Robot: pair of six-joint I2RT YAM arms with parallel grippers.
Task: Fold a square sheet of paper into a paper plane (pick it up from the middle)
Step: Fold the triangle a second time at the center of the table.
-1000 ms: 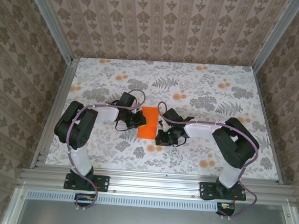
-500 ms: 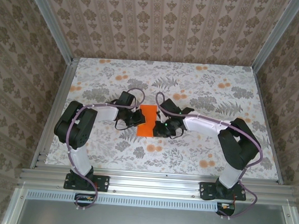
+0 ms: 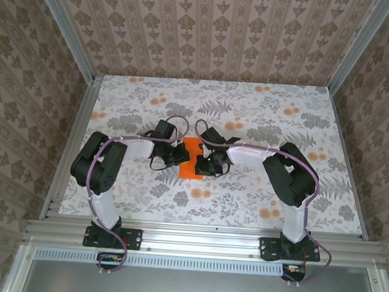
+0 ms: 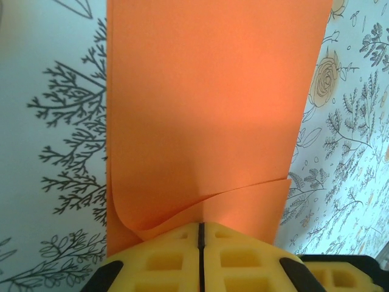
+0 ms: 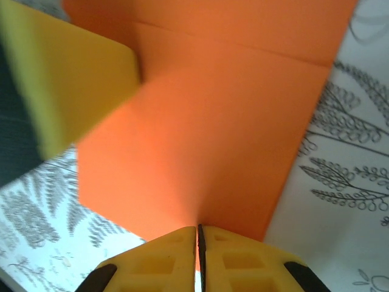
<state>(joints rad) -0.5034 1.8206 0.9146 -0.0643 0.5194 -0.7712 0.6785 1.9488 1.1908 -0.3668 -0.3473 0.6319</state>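
Observation:
The square sheet of paper (image 3: pixel 192 160) is bright orange and lies folded into a narrow rectangle on the flowered table, between my two grippers. In the left wrist view the paper (image 4: pixel 206 109) shows two layers; the upper one bulges up at its fold near my left gripper (image 4: pixel 200 226), whose shut tips rest on the lower layer. My left gripper (image 3: pixel 179 155) sits at the paper's left edge. My right gripper (image 3: pixel 205 164) is over the right edge. It (image 5: pixel 197 230) is shut, its tips pressed on the paper (image 5: pixel 200 134). One yellow left finger (image 5: pixel 73 79) shows across the sheet.
The table (image 3: pixel 249 123) has a grey-leaf and pale-orange-flower print and open room on all sides of the paper. Patterned walls (image 3: pixel 209 33) and aluminium rails (image 3: pixel 74 144) enclose it at the back and both sides.
My right gripper has moved up and left from beside the paper's lower right corner onto its right edge. The left gripper and the paper have stayed in place.

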